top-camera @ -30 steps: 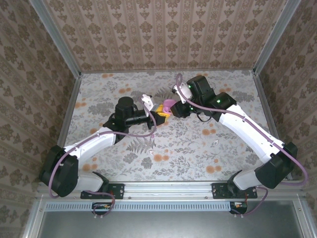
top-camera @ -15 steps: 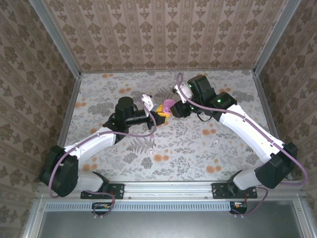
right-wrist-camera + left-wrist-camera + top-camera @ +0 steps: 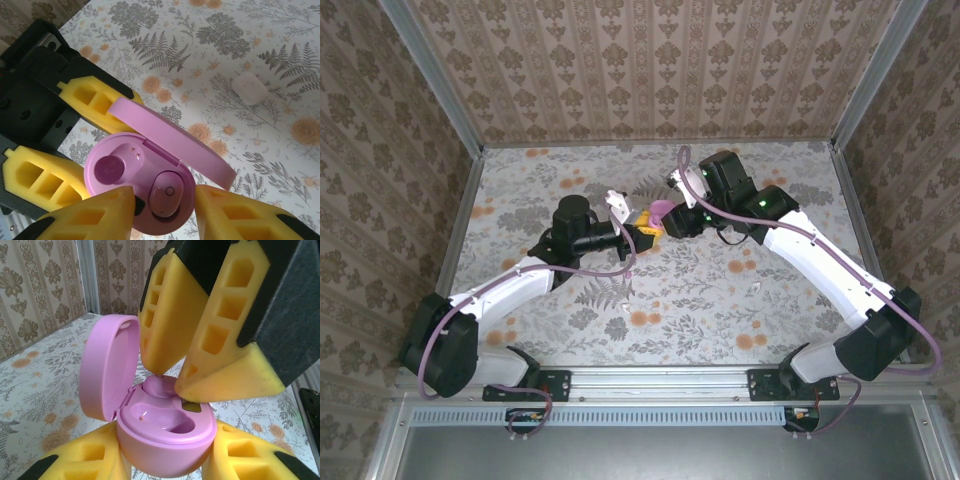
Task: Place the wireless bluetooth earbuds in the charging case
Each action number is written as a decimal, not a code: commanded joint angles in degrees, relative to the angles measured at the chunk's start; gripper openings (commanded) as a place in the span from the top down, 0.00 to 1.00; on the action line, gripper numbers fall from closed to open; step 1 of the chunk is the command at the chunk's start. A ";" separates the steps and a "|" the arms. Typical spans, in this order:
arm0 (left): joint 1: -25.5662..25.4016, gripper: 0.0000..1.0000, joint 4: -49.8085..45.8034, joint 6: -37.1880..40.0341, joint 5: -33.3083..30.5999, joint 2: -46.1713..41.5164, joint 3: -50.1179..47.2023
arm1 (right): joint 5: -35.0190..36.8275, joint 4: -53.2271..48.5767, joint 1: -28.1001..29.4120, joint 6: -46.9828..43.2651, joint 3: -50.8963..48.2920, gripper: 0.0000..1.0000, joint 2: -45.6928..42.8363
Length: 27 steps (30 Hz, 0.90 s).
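Note:
My left gripper (image 3: 165,462) is shut on the pink charging case (image 3: 165,437) and holds it up with its lid (image 3: 107,370) swung open. One pink earbud (image 3: 167,192) lies in a well of the case (image 3: 150,160); the other well (image 3: 110,169) holds nothing. My right gripper (image 3: 165,202) hovers right over the case, its yellow fingers (image 3: 95,215) open on either side of the earbud with a gap to it. From the left wrist, those fingers (image 3: 167,325) point down at the earbud (image 3: 159,386). Seen from the top, both grippers (image 3: 645,228) (image 3: 672,222) meet at the case (image 3: 660,210).
A small white object (image 3: 248,88) lies on the flower-printed table beyond the case. Two small white bits (image 3: 757,287) (image 3: 620,310) lie nearer the arm bases. Patterned walls close in the table on three sides.
The right gripper's jaws have parted a little over the case. Both arms otherwise hold still.

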 commanded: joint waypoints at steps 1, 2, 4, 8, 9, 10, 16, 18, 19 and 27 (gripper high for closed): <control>-0.29 0.67 3.49 -0.36 -0.05 -0.98 1.47 | -3.48 0.71 0.54 1.15 -0.45 0.60 -1.33; -0.23 0.67 3.46 -0.34 -0.11 -0.97 1.41 | -3.08 0.80 0.45 1.44 -0.55 0.60 -1.58; -0.29 0.67 3.53 -0.42 -0.72 -1.14 1.25 | -2.71 1.35 0.21 2.02 -0.74 0.59 -1.60; -0.29 0.67 4.30 -0.26 -2.87 -1.84 0.37 | -2.69 3.95 -0.66 4.50 -2.24 0.56 -5.83; -0.29 0.67 4.32 -0.21 -3.23 -2.08 0.20 | -2.59 4.81 -1.05 5.18 -2.82 0.55 -6.75; -0.25 0.67 4.20 -0.03 -3.35 -2.15 0.18 | -2.59 6.03 -1.54 6.00 -3.64 0.55 -7.93; -0.20 0.67 4.27 0.36 -6.43 -3.14 -0.64 | -1.64 12.65 -6.12 12.14 -8.38 0.54 -13.47; -0.20 0.67 4.34 0.37 -7.61 -3.71 -1.12 | 0.05 13.27 -8.08 14.50 -9.73 0.54 -13.92; -0.13 0.67 4.29 0.42 -8.42 -4.14 -1.30 | 0.97 13.34 -9.14 16.02 -10.19 0.55 -13.72; 0.14 0.67 3.02 1.10 -13.06 -9.98 -4.10 | -2.79 10.54 -15.28 25.56 -11.36 0.57 -3.03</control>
